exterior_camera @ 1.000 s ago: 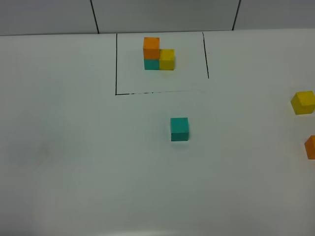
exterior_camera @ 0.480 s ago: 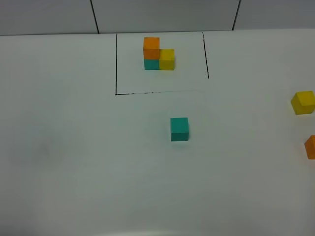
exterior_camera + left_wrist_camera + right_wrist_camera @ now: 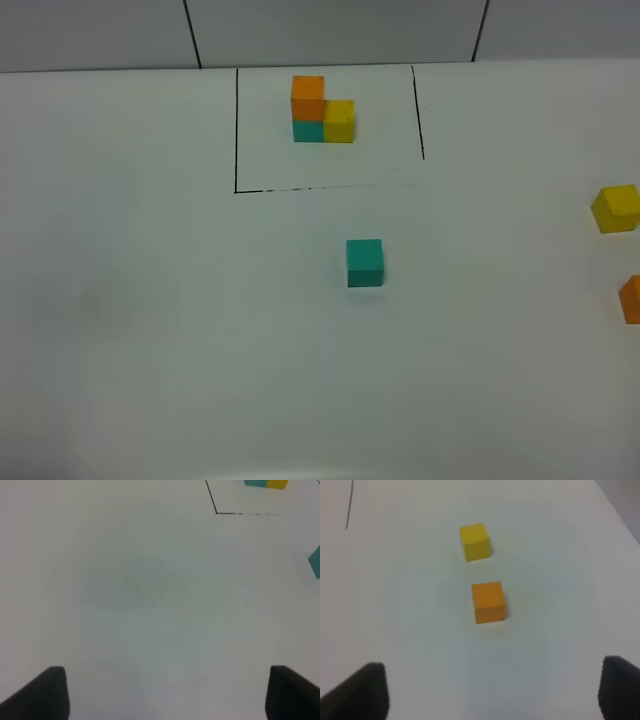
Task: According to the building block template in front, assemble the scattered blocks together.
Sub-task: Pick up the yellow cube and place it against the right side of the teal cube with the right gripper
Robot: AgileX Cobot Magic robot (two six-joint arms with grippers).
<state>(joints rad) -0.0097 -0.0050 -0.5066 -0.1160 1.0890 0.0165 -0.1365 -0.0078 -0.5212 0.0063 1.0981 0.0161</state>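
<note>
The building block template (image 3: 322, 110) is set at the far side of the table (image 3: 150, 350), inside thin black lines (image 3: 236, 130), so that it is marked off as the model to be copied and not as loose stock. It is built with orange stacked over teal and yellow touching the teal's side.

The teal block (image 3: 365, 262) is found near the middle of the table, just in front of the drawn frame and well apart from the other two loose pieces. As the base of the model, it is judged to be the piece around which the rest is to be built. The yellow block (image 3: 615, 208) and the orange block (image 3: 631, 299) are placed near each other at the right edge, on the right arm's side. The orange one is cut by the border of the high view but is shown whole in the right wrist view.

Neither arm is seen in the high view, so both are probably held near the front edge. The left gripper (image 3: 167, 695) is held above bare table, its jaws spread wide with nothing between them, and the teal block is caught only at the rim of its view. The right gripper (image 3: 490, 695) is likewise held agape and empty, raised and tilted toward the yellow and orange blocks, neither of which is touched.
</note>
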